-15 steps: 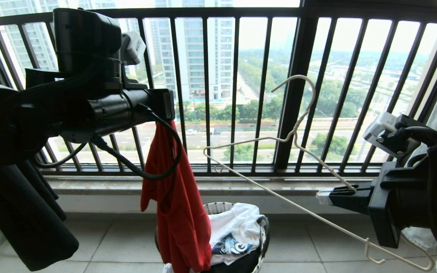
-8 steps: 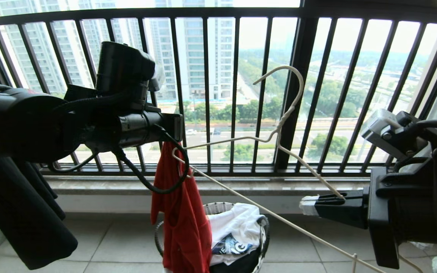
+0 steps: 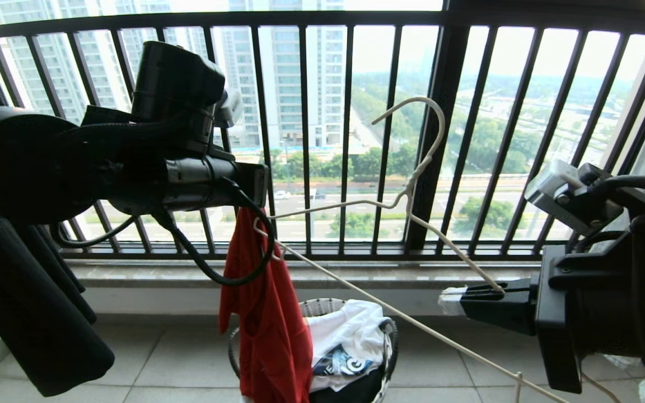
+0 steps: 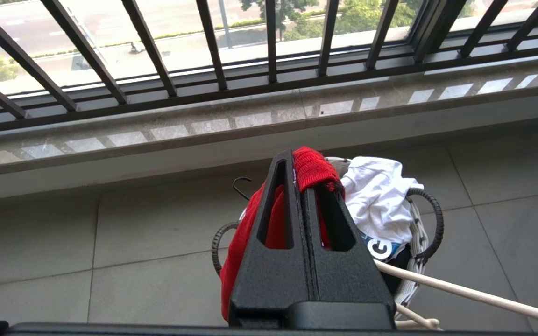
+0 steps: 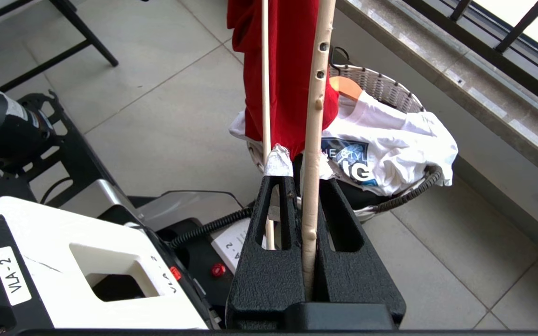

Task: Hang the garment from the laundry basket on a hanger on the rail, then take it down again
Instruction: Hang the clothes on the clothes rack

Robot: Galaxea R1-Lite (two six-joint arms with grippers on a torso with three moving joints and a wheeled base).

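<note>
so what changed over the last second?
The right end effector carried the hanger leftward, so its near tip now reaches the garment hanging from the left end effector. The left arm shifted slightly. Both grips unchanged; the laundry basket stayed put.

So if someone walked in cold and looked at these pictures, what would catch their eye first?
Probably the red T-shirt, dangling from the shut left pincer straight above the white woven laundry basket on the tiled floor. Next, the thin cream wire hanger, tilted across the middle before the black balcony railing; the right pincer is clamped on one of its arms, and its far end reaches the shirt.
</note>
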